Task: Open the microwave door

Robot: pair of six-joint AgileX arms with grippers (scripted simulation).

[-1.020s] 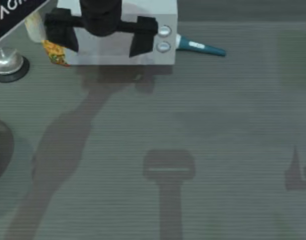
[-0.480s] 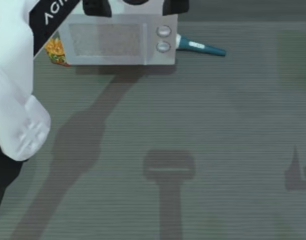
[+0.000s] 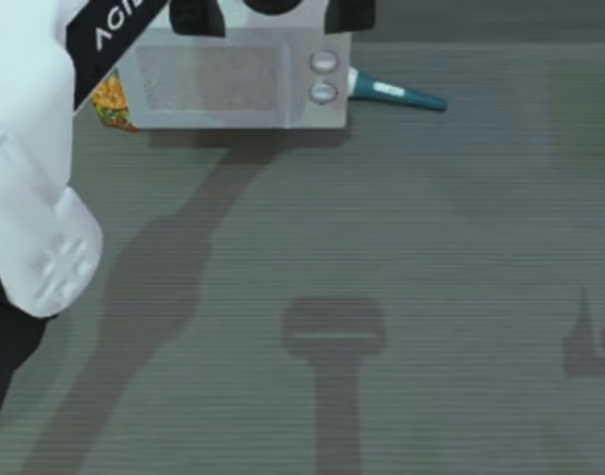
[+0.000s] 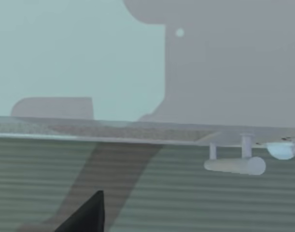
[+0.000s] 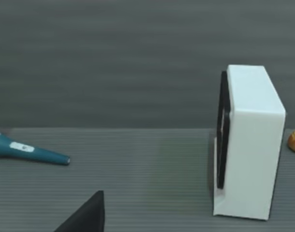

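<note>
sitting at the top of the frame, left of centre, the microwave (image 3: pixel 233 79) has its microwave door (image 3: pixel 211 79) flat against the front, looks shut, mesh window facing the camera. two silver knobs (image 3: pixel 324 77) sit on its right panel. the left gripper (image 3: pixel 270 12) is right above it at the top edge, can't tell how its jaws stand. a teal pen-like tool (image 3: pixel 396 94) lies just right of it, a snack packet (image 3: pixel 112 102) on its left. right gripper isn't in the top view
</note>
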